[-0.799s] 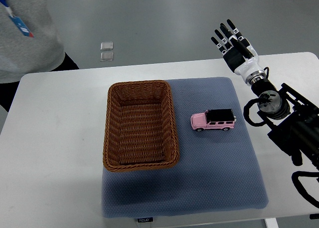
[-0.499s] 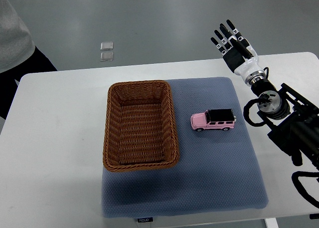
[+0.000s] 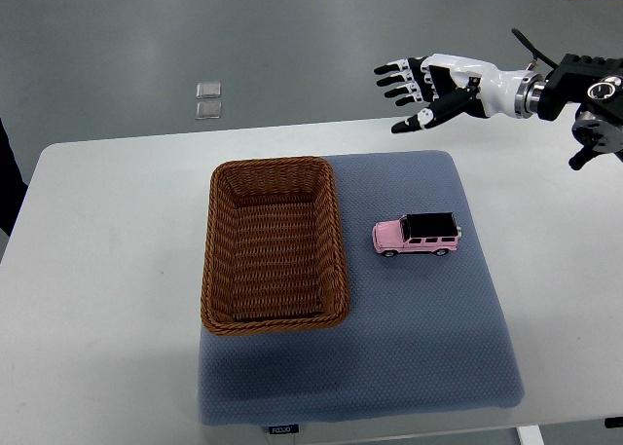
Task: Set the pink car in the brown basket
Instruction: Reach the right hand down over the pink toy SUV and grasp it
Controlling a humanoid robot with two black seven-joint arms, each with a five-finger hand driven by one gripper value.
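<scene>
The task is barely begun. The right hand [image 3: 428, 80] hangs over the far edge of the table [image 3: 117, 231], its fingers [image 3: 394, 75] spread and holding nothing. One pink car [image 3: 417, 235] stands on the blue mat [image 3: 409, 348], well nearer the robot than the fingertips and apart from them. One brown basket [image 3: 274, 244] sits to the car's left, farther from the fingers, with nothing in it. Reaching, grasping, carrying and releasing all remain. Two small clear squares [image 3: 208, 99] lie on the floor beyond the table. The left hand does not show.
</scene>
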